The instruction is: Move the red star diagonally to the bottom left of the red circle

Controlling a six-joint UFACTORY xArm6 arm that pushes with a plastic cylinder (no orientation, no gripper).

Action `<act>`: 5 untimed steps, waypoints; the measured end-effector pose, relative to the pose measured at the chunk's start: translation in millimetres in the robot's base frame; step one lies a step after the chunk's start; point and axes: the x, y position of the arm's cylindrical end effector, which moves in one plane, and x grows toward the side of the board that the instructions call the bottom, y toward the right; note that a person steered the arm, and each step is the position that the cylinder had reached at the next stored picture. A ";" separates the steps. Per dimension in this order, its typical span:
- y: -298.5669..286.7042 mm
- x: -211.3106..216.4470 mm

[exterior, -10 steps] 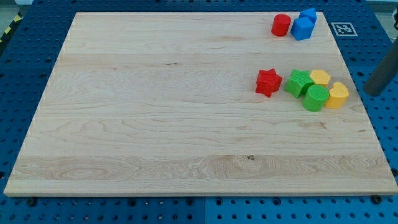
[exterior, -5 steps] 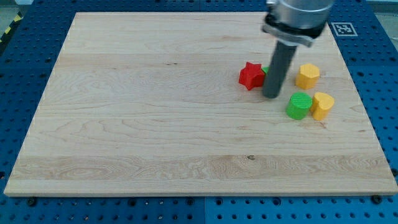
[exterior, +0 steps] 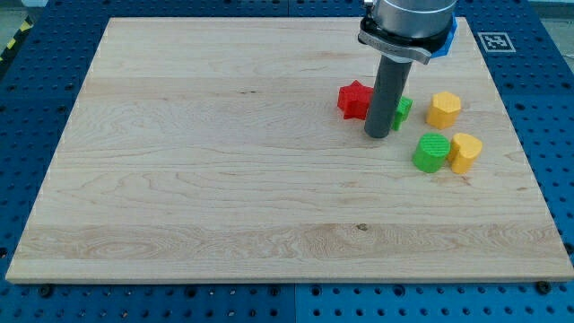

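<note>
The red star lies in the upper right part of the worktop. My tip stands at its four o'clock, just beside it. No jaws: a bare rod, holding nothing. A green block peeks out at the rod's three o'clock.

The red circle is hidden behind the arm; the green block is mostly covered by the rod.

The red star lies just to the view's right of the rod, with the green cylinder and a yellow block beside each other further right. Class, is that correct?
Not quite. The camera view shows the red star just to the view's left of the rod, up-left of my tip. The green cylinder and yellow block do sit together further right.
</note>
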 end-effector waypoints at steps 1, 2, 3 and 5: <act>1.9 -8.0; 1.9 -35.2; -8.9 -47.0; -106.1 -51.5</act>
